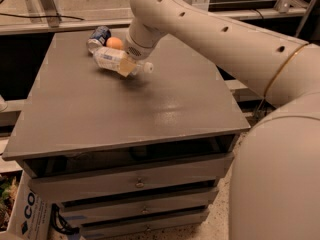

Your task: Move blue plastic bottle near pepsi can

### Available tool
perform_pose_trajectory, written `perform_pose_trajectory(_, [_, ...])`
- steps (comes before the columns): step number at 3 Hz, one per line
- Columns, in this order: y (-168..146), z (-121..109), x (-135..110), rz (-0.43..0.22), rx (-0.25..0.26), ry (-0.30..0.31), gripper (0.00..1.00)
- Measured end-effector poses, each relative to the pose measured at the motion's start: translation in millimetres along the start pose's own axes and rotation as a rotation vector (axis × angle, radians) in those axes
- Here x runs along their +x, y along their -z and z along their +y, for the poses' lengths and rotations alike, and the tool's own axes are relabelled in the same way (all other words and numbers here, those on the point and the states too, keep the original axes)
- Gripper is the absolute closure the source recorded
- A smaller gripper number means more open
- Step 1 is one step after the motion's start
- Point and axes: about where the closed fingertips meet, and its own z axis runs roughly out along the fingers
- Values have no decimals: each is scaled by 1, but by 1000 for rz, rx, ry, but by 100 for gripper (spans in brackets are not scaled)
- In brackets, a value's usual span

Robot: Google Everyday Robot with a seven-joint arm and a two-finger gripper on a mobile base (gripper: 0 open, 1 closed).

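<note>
— Grey table [165,109]. Where is the bottle on it?
— The blue plastic bottle [109,58] lies sideways in the gripper [125,64], over the far left part of the top, with its white cap pointing right.
— Is it gripped?
— Yes, the gripper is closed around it; 1 tan finger [127,67] crosses the label.
— And the pepsi can?
— The pepsi can [98,36] lies just behind the bottle, near the back edge, with an orange [114,43] right beside it.

only legible text: dark letters "co" on the white box [31,211] by the table [150,114] base. end effector [126,67] grips blue plastic bottle [109,59] at far left; its label is unreadable.
</note>
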Motion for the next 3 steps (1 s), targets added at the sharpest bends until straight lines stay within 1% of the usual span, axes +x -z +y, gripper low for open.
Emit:
perform_pose_trajectory(1, [-12, -22, -7, 21, 17, -4, 100])
perform_pose_trajectory(2, [-18, -41, -7, 38, 36, -17, 100])
perform_pose_trajectory(3, [-22, -49, -2, 50, 43, -30, 100])
